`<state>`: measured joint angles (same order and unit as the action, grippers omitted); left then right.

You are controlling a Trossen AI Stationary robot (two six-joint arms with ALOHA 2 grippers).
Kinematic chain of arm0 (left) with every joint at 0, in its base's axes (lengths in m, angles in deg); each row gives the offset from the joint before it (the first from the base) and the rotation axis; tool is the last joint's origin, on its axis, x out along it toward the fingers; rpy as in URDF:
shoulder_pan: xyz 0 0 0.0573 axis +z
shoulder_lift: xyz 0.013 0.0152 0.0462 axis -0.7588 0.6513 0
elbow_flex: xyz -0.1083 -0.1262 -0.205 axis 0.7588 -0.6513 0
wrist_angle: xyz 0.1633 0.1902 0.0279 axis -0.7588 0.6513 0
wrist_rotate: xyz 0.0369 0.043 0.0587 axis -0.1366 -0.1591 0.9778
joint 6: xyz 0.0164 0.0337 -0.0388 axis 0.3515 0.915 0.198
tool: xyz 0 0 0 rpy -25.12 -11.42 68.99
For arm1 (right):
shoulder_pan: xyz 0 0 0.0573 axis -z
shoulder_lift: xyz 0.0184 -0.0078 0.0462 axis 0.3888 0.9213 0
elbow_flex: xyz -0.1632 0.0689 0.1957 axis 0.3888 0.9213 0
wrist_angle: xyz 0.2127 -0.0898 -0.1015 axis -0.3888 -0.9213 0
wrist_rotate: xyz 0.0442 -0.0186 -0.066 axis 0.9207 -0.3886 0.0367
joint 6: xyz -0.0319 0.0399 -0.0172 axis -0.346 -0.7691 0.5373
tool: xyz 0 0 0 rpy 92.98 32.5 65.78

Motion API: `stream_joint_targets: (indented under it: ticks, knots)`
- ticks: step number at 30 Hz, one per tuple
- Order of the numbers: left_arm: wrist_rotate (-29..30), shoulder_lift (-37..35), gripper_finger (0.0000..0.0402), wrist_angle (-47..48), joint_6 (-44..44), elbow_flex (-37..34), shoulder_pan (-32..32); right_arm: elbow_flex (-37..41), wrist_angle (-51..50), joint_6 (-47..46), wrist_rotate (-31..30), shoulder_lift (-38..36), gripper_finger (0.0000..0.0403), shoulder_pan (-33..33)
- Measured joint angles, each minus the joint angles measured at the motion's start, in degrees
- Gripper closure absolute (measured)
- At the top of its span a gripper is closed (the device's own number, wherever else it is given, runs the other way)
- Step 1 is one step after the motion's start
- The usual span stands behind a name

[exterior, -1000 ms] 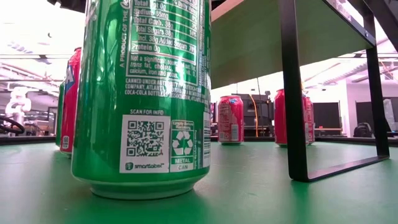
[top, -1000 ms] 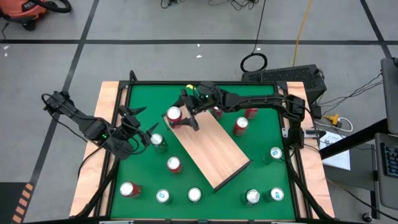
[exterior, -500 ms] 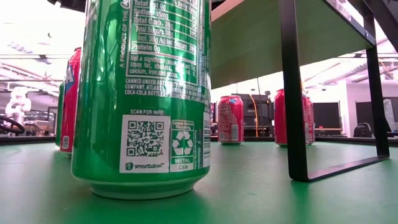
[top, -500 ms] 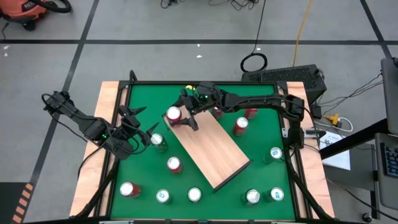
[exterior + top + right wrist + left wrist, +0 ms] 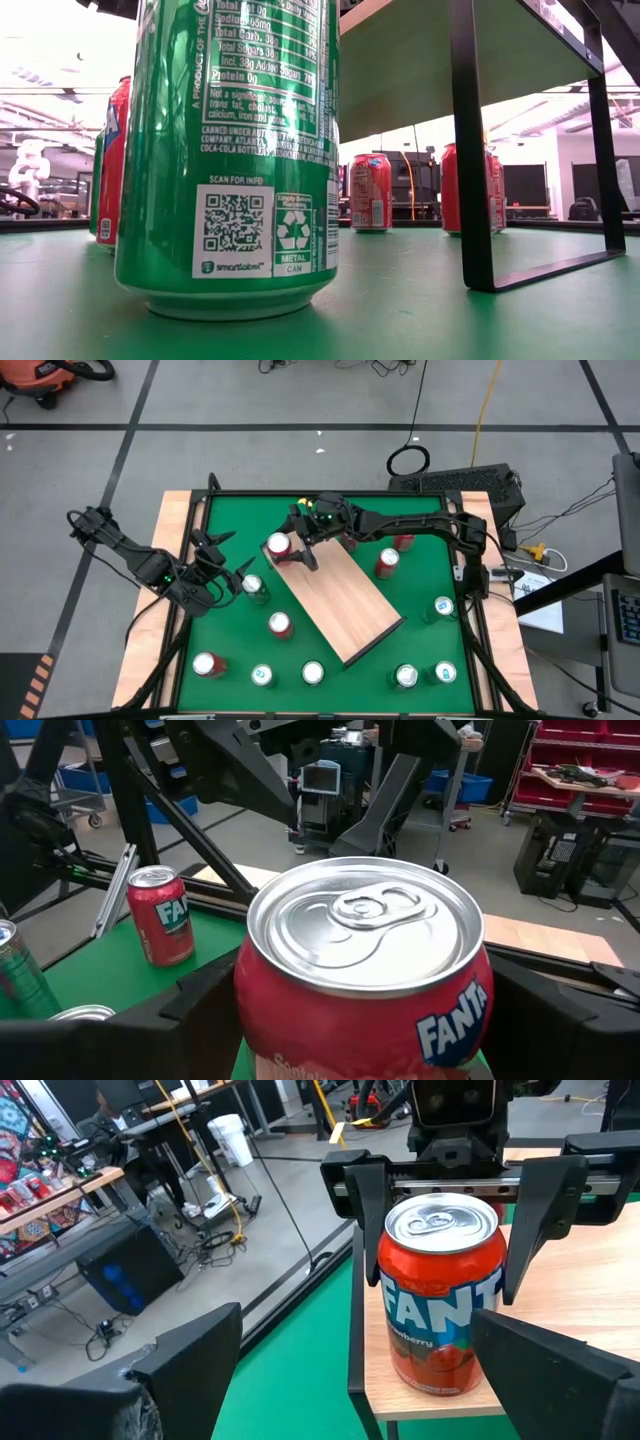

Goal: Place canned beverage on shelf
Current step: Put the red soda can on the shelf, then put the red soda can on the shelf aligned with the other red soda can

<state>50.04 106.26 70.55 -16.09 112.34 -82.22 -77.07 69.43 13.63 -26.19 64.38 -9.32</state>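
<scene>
Right gripper (image 5: pixel 289 547) pinching upright red Fanta can (image 5: pixel 279 545) on light wood-grain shelf (image 5: pixel 345 600) corner, upper centre, left gripper (image 5: pixel 228 559) spread wide at left

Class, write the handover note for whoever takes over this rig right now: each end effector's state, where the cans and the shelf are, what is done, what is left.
Right end effector: its fingers flank the red Fanta can, which stands on the corner of the light wood-grain shelf board; whether they clamp it cannot be told.
Left end effector: open, empty, waiting at the table's left side by a green can.
Done: the red can is on the shelf.
Left: pull the right arm clear. Other cans stand on the green table.
</scene>
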Motion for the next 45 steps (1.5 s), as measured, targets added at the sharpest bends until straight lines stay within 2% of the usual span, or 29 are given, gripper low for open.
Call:
stream_joint_targets:
  ticks: [11,19,28,34,36,42,45]
  knots:
    - [0.04,0.01,0.0013,0.02,-0.02,0.0,0.0,0.0,0.17,-1.27,-1.42,-0.09,0.0052,0.0]
    - [0.04,0.0,0.0013,0.04,0.0,0.0,0.0,0.03,-0.48,-1.52,-1.27,-1.22,0.0049,-0.13]
    - [0.38,0.02,0.0013,-0.12,-0.02,0.0,0.0,0.04,-3.3,-2.7,-1.38,-7.57,0.0049,-0.15]
    - [0.38,0.07,0.0013,-0.97,-0.16,0.0,-0.04,0.04,-20.59,0.37,-2.57,-16.52,0.0048,-0.25]
    - [0.37,0.38,0.0013,-1.01,-1.29,0.0,-0.04,0.04,-29.05,1.24,-5.5,-20.13,0.0049,-0.65]
    - [0.33,2.62,0.0014,-1.25,-4.29,0.0,-0.04,0.04,-51.91,5.0,-20.28,-28.54,0.0051,-3.56]
    - [0.28,3.99,0.0014,-1.26,-6.02,0.0,-0.14,0.04,-59.68,5.05,-22.23,-30.78,0.0051,-4.1]
